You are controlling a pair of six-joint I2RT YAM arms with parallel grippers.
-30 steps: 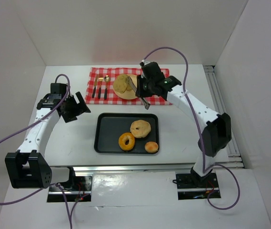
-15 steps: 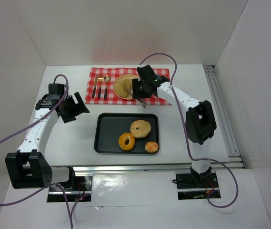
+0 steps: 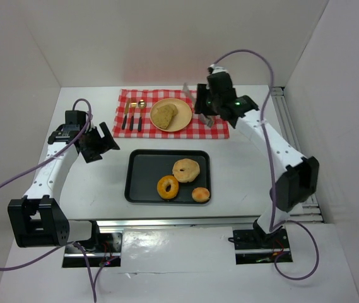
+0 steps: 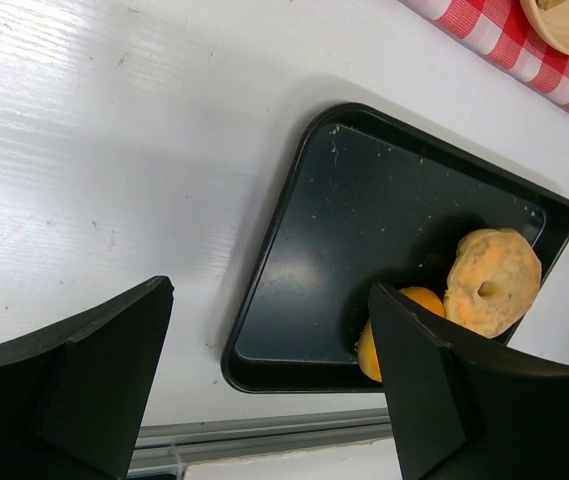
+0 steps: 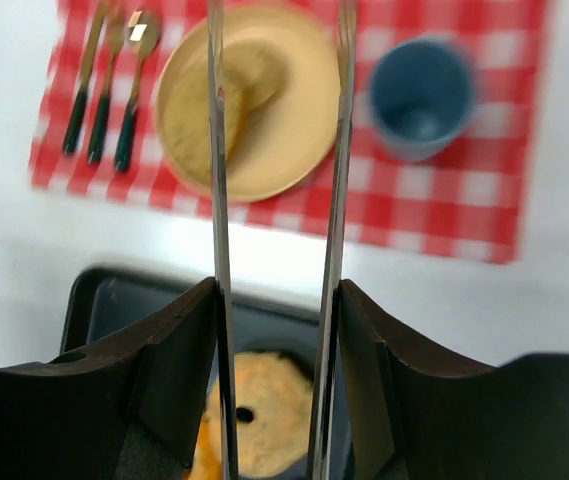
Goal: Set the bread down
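- Top view: a flat tan piece of bread (image 3: 164, 114) lies on a round yellow plate (image 3: 182, 120). The plate sits on a red-and-white checked cloth (image 3: 125, 98) at the far side of the white bench (image 3: 97, 183).
- The right gripper (image 3: 200, 107) hangs just beside the plate, its long metal fingers apart and holding nothing. The placing looks done; only drawing the arm clear seems left.
- Nearer the arms in the top view, a black rectangular tray (image 3: 138, 177) holds a pale ring bagel (image 3: 185, 170), an orange glazed doughnut (image 3: 168, 187) and a small round bun (image 3: 200, 194).
- Three dark-handled pieces of cutlery (image 3: 132, 118) lie left of the plate.
- The left gripper (image 3: 101, 141) hovers left of the tray, apart from everything.
- Left wrist view: the left gripper (image 4: 269, 345) has its jaws wide apart and empty above the bench, left of the tray (image 4: 364, 200). The bagel (image 4: 492, 278) and part of the doughnut (image 4: 419, 300) show at one end.
- Right wrist view: the two fingers frame the plate (image 5: 294, 150) and bread (image 5: 192, 120) below without touching them.
- A blue cup (image 5: 422, 98) stands on the cloth just beside the plate. It looks like the likeliest thing to bump.
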